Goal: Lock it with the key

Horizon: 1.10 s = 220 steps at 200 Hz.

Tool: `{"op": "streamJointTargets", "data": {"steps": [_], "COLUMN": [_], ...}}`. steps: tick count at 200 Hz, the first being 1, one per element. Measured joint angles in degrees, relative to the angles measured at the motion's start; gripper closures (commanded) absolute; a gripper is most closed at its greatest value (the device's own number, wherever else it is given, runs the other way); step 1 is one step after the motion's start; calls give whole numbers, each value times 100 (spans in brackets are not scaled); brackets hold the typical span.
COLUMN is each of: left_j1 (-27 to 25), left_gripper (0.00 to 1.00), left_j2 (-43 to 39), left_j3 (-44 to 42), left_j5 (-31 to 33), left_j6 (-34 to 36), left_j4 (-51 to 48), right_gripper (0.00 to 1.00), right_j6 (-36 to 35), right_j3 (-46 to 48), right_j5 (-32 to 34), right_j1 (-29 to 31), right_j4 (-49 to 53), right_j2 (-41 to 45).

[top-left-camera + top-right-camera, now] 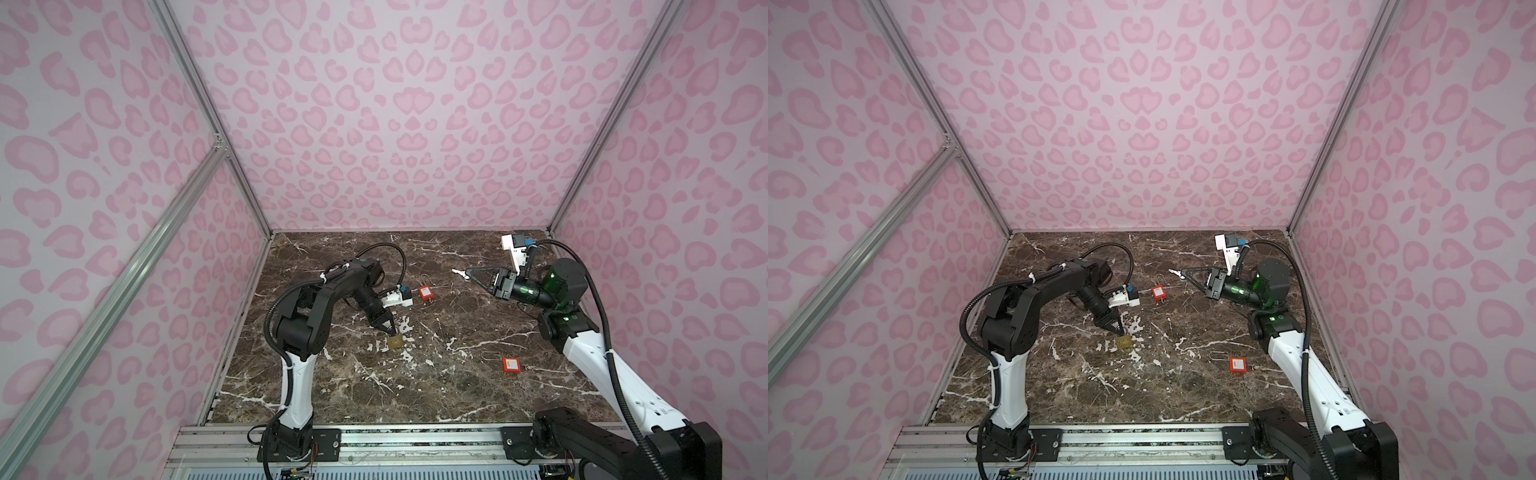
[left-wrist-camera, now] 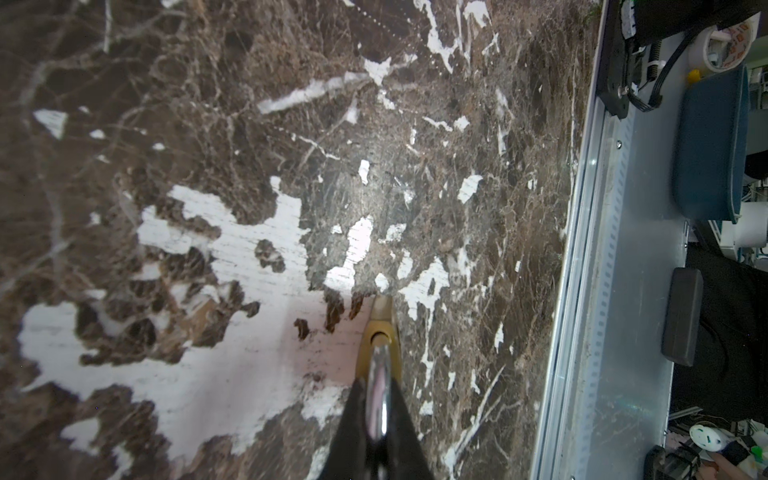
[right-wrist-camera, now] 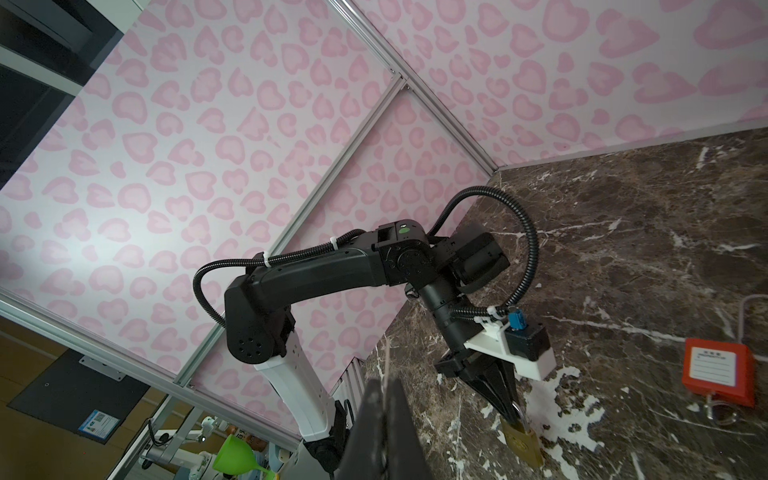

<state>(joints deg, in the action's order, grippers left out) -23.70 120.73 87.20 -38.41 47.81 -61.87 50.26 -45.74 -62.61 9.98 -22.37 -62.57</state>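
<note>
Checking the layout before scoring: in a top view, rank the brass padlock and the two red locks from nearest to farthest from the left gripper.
1. brass padlock: its shackle is pinched in the left gripper.
2. rear red lock: mid-table, farther back.
3. front red lock: right side, beside the right arm.

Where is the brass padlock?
The brass padlock is left of centre in both top views, shackle pinched by the left end effector, near a red padlock.

Padlock (image 1: pixel 395 341) on table (image 1: pixel 332 395), far lock (image 1: pixel 425 293) behind, key (image 1: pixel 457 272) behind-right, near lock (image 1: pixel 511 365) right
</note>
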Motion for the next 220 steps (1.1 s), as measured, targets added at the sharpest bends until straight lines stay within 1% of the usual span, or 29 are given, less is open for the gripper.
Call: {"op": "streamJointTargets", "data": {"steps": [14, 32, 49, 104, 127, 156, 178, 220], "left_j1": [0, 0, 2, -17, -22, -31, -59, -131], "left_gripper": [96, 91, 87, 84, 77, 74, 65, 65], "left_j2": [37, 131, 238, 455, 490, 496, 494, 472], "left_j3": [48, 155, 264, 376, 376, 376, 376, 396], "left_j5": [31, 59, 68, 310, 452, 586, 584, 671], "left_j6": [20, 17, 15, -133, -162, -177, -227, -286], "left_j4": [-42, -94, -133, 35, 129, 195, 219, 258], "right_gripper": [100, 100, 100, 100, 100, 100, 100, 100], "right_j6": [-35, -50, -92, -387, -503, -621, -699, -800], "right_j3": [-2, -2, -2, -131, -203, -216, -216, -214], "right_j5": [0, 0, 0, -28, -44, -63, -63, -85], "right_j1": [0, -2, -2, -26, -63, -94, -133, -216], "right_j4": [0, 0, 35, 533, 686, 861, 981, 1126], "right_j2": [-11, -13, -7, 94, 96, 96, 114, 219]}}
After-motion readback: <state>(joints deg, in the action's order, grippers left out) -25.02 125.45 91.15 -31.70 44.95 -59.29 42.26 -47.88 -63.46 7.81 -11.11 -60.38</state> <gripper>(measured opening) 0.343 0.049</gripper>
